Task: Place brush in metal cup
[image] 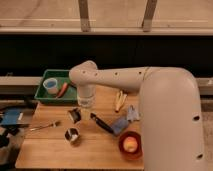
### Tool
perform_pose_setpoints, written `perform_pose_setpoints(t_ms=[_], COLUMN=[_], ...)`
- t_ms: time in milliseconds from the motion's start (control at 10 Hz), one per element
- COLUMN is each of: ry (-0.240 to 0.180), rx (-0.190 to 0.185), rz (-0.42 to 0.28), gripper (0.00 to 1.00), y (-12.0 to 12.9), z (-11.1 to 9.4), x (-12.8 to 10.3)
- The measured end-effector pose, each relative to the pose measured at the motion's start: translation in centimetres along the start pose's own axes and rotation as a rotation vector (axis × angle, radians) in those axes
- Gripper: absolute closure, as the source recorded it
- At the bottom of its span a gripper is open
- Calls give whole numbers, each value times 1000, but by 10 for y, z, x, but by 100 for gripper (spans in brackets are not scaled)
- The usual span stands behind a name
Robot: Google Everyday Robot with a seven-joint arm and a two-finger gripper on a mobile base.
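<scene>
A light wooden table (pixel 100 150) is being occupied by a green plastic bin (pixel 50 94), small steel cup (pixel 73 134), silver fork (pixel 45 126) and red bowl (pixel 131 145); the gripper (pixel 89 112) with the black-handled brush is being held just above it.

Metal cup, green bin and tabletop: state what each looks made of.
Metal cup: likely steel, with bright glints on its rim. Green bin: probably moulded plastic, in a uniform matte colour. Table: seemingly wood, pale tan with a faint grain. The gripper hangs shut above the cup.

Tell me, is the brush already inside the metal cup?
No, the brush is held in the gripper above the wooden table, to the right of the metal cup, with the end effector above the cup.
</scene>
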State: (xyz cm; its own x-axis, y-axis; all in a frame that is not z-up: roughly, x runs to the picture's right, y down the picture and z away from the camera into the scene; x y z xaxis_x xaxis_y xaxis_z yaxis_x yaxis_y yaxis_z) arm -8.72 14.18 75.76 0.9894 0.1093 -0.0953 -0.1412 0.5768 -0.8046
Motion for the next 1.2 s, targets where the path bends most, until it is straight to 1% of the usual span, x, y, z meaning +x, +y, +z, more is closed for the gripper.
perform_pose_setpoints(t_ms=[200, 500, 600, 800, 900, 1000, 1200], ry=[-11, 3, 4, 16, 16, 18, 20], rx=[-11, -31, -35, -69, -73, -79, -88], rz=[-53, -96, -97, -96, -91, -78, -68], gripper=[100, 100, 100, 100, 97, 88, 68], y=[16, 41, 42, 47, 48, 47, 48], z=[8, 25, 27, 46, 49, 52, 58], x=[-14, -30, -30, -32, -32, -27, -24])
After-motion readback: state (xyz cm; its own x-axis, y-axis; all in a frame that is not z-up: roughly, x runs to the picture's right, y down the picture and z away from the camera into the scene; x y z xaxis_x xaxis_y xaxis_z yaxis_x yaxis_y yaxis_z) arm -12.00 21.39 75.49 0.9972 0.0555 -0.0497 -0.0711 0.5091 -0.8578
